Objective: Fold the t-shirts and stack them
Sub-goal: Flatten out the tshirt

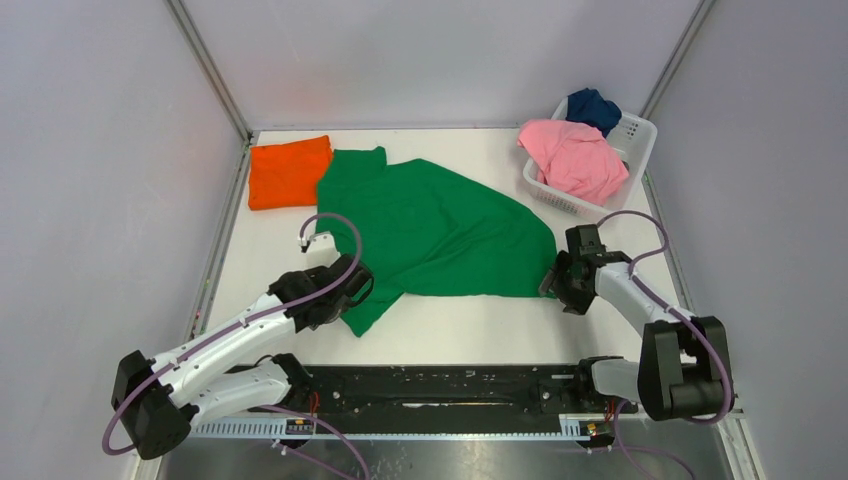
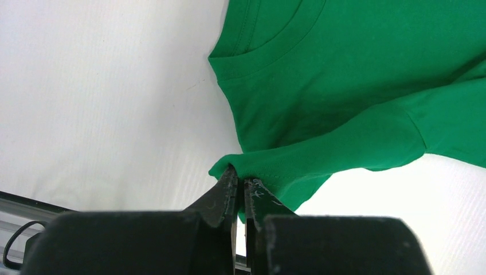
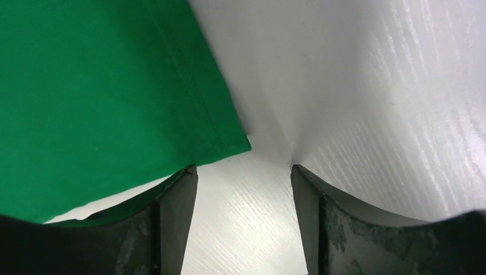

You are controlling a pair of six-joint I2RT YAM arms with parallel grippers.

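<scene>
The bright green t-shirt (image 1: 430,225) lies spread across the middle of the white table. My left gripper (image 1: 352,290) is shut on its near-left sleeve edge; in the left wrist view the green cloth (image 2: 321,109) is pinched between the fingertips (image 2: 229,183), collar at the top. My right gripper (image 1: 556,282) is open at the shirt's right hem corner; in the right wrist view the corner (image 3: 229,143) lies just ahead of the jaws, nothing between them. The orange t-shirt (image 1: 290,170), folded square, lies at the back left. The pink t-shirt (image 1: 572,156) and navy t-shirt (image 1: 593,108) sit in a basket.
A white plastic basket (image 1: 637,135) stands at the back right corner. Grey walls enclose the table on three sides. A black rail (image 1: 450,385) with the arm bases runs along the near edge.
</scene>
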